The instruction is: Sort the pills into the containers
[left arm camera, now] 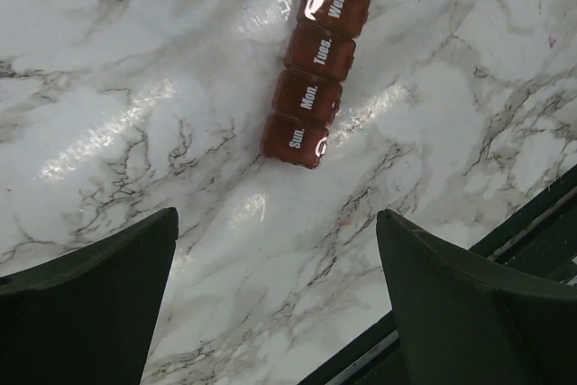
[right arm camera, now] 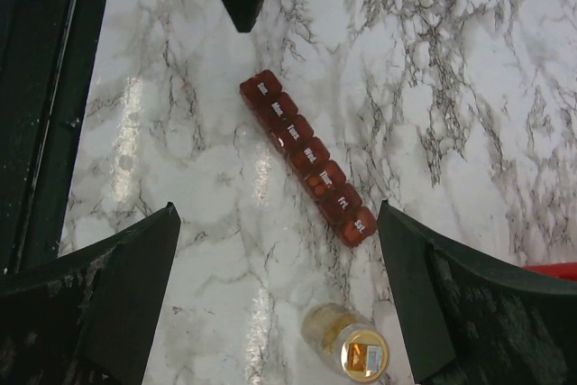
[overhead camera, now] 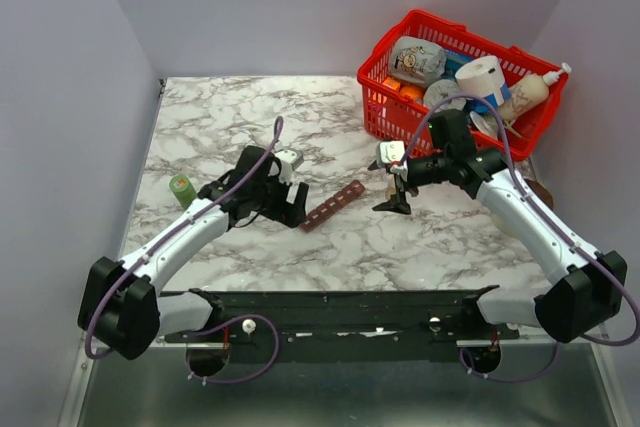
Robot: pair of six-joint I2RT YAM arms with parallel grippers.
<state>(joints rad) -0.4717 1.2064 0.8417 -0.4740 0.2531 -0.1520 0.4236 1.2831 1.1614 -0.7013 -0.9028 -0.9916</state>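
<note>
The reddish-brown pill-organiser strip [overhead camera: 333, 206] is laid flat and diagonally on the marble table [overhead camera: 250, 107], roughly midway between the 2 grippers and touched by neither. 7 square cells are counted along it in the right wrist view [right arm camera: 306, 156], lettered from Sun. to Sat. The Sun. end is turned toward the left gripper [overhead camera: 287, 204] and the Sat. end toward the right gripper [overhead camera: 393, 197]. In the left wrist view [left arm camera: 320, 60] the lids from Sun. to Wed. are seen closed and glossy. A small amber bottle [right arm camera: 347, 342] with an orange-marked top is seen just beyond the Sat. end, near the strip but apart from it; its contents cannot be made out. The left gripper [left arm camera: 277, 218] is held above the table just short of the Sun. end, with its jaws spread wide and nothing between them. The right gripper [right arm camera: 277, 209] is likewise spread wide and grips nothing, the strip and the bottle being seen below it. A small green cylinder [overhead camera: 182, 189] stands near the table's left edge, well apart from the strip. A red mesh basket [overhead camera: 385, 107] filled with household items, among them a white roll [overhead camera: 482, 75] and a white-capped bottle [overhead camera: 530, 92], is set at the far right corner.
</note>
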